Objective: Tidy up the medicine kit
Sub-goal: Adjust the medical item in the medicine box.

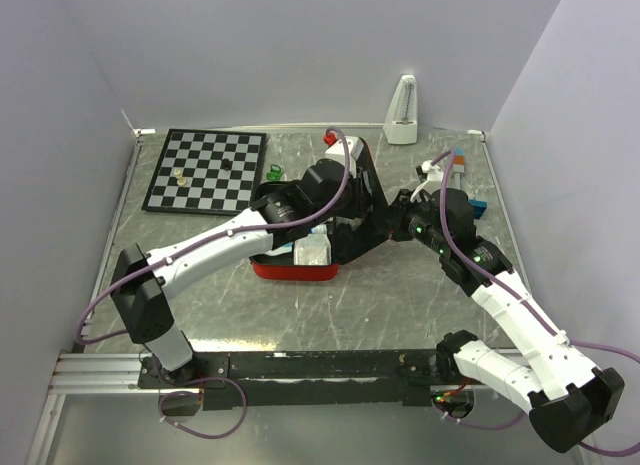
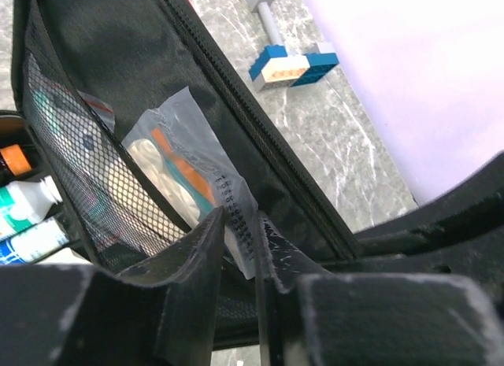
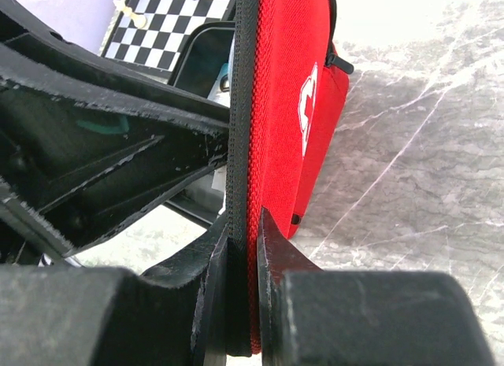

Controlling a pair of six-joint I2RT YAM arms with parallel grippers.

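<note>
My right end effector [image 3: 244,224] pinches the zipper edge of the red lid [image 3: 283,83], which stands upright. My left end effector [image 2: 239,234] is closing on a clear packet [image 2: 177,146] against the lid's black lining, beside its mesh pocket [image 2: 79,161]. The medicine kit [image 1: 295,270] sits open mid-bench [image 1: 400,305], near the chessboard [image 1: 205,170].

– What sort of place was it?

– A robot lab, a closed test cell. Plain pale walls [image 1: 300,45] stood round the table [image 1: 300,310] on its left, far and right sides.

– What else showed it?

– A left arm [image 1: 200,250] and a right arm [image 1: 520,315] were bolted to a metal rail [image 1: 300,370] at the table's near edge, and purple cables [image 1: 348,170] ran along them. On the table lay unrelated props: a chessboard [image 1: 207,170], a metronome [image 1: 402,110], toy bricks [image 2: 287,67] and a red medicine kit [image 1: 295,270].
</note>
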